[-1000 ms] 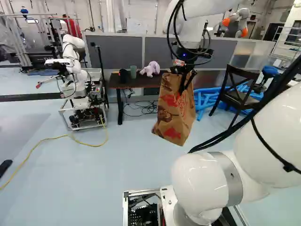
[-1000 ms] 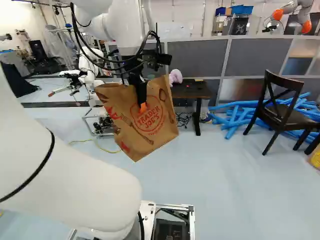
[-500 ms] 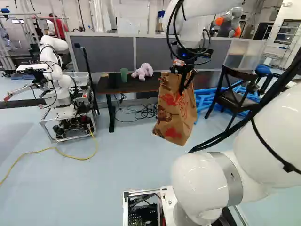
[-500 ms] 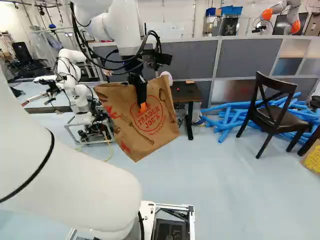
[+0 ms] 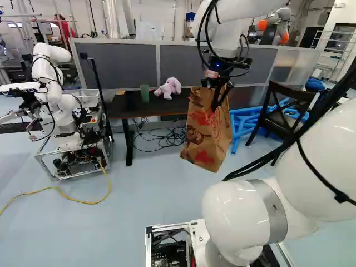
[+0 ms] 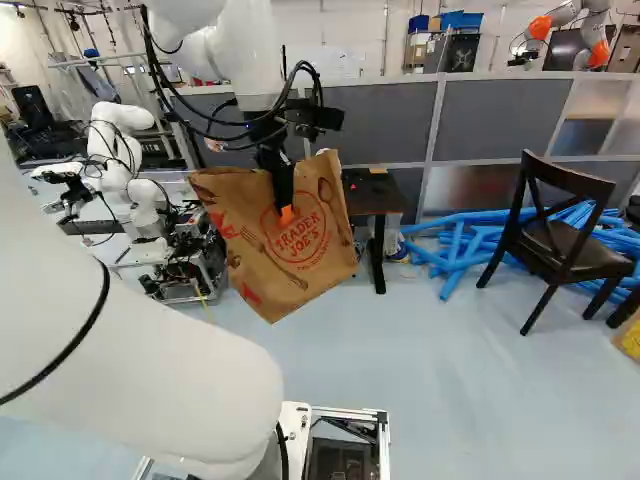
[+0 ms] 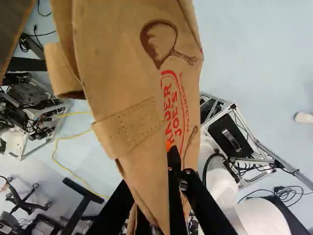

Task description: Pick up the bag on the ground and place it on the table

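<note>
The claw (image 5: pixel 218 100) is clamped on the upper wall of the paper bag (image 6: pixel 270 262), which hangs beneath it, the counter (image 5: pixel 161 105) beyond. Probably light and soft, it could crease, tear or swing; mid-rim seems the best hold.

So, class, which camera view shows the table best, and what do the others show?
The left base view: most of the table shows there, with the green cup and pink plush toy on top. The right base view shows only one end, beside the bag. The wrist view catches just a brown part, probably the tabletop.
</note>
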